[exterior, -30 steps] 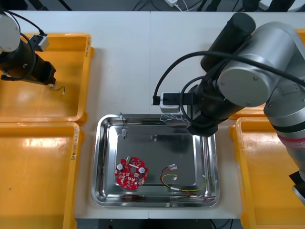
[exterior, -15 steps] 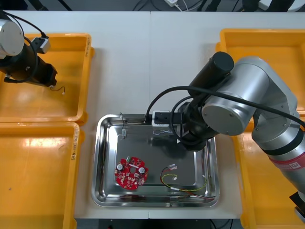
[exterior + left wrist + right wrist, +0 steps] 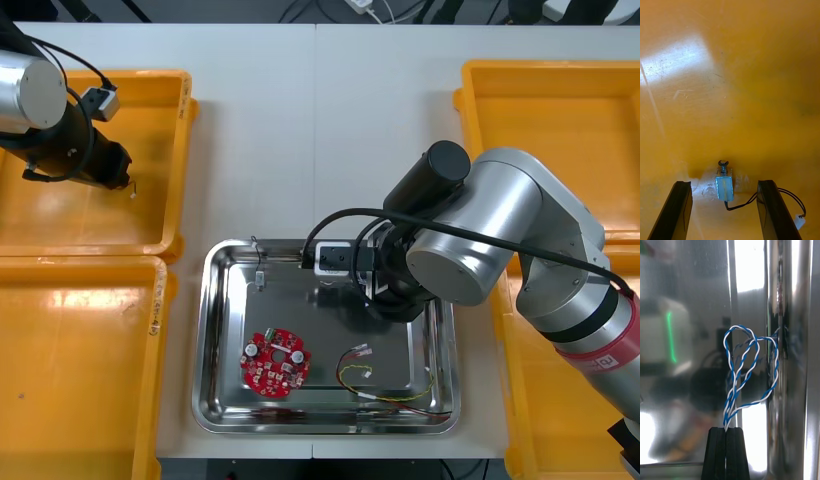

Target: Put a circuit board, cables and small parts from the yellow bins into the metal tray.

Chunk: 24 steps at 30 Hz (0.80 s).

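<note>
Right tool (image 3: 727,429): fingers pressed together, clamped on the lower end of the twisted blue and white cable (image 3: 748,367).
Blue and white cable: its loops stand up from the fingertips over the shiny floor of the metal tray (image 3: 215,300). One loop reaches the tray's wall; whether it touches cannot be told.
Right arm: bent low over the far side of the tray in the front view, with its wrist above the tray floor.
Left tool (image 3: 724,183): fingers wide apart, gripping nothing, low over the floor of the far left yellow bin (image 3: 150,215).
Small metal part (image 3: 724,187): lies on that bin's floor between the two fingers, touching neither. A thin black lead runs from it past one finger to a white plug (image 3: 799,222).
Tray contents: round red circuit board (image 3: 273,362) in the near left part. The red and yellow cable (image 3: 385,385) lies in the near right part, apart from the board. A second small metal part (image 3: 260,275) sits by the far left corner.
Other bins: the near left bin (image 3: 80,380), far right bin (image 3: 550,130) and near right bin (image 3: 530,400) stand at the sides of the tabletop (image 3: 300,120).
</note>
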Motion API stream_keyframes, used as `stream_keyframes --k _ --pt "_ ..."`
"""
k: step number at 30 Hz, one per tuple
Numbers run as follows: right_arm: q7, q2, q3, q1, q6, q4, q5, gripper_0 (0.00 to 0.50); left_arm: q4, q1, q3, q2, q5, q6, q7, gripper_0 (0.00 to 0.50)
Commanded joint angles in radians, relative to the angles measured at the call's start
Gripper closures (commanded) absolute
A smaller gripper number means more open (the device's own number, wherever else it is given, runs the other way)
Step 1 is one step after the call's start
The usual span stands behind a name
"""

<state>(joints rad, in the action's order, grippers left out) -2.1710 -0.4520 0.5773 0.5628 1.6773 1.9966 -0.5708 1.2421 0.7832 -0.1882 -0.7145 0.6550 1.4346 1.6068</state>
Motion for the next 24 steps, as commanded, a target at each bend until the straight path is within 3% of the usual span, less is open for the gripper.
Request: stream_keyframes --k 1,20,21,23,24 --pt "-0.035 0.018 0.018 -0.015 -0.01 0.01 0.011 0.5 0.0 0.047 -0.007 -0.014 0.008 -0.011 0.137 0.0" --pt "-0.047 0.018 0.018 -0.031 -0.019 0.01 0.042 0.494 0.0 0.024 -0.007 -0.014 0.021 -0.046 0.142 0.0" --pt "-0.047 0.018 0.019 -0.031 -0.022 0.01 0.042 0.443 0.0 0.021 -0.008 -0.016 0.021 -0.046 0.143 0.0" --pt "-0.047 0.018 0.018 -0.029 -0.024 0.01 0.045 0.29 0.0 0.021 -0.008 -0.016 0.023 -0.046 0.143 0.0" --pt "-0.046 0.018 0.019 -0.029 -0.024 0.01 0.045 0.264 0.0 0.019 -0.008 -0.014 0.023 -0.046 0.143 0.0"
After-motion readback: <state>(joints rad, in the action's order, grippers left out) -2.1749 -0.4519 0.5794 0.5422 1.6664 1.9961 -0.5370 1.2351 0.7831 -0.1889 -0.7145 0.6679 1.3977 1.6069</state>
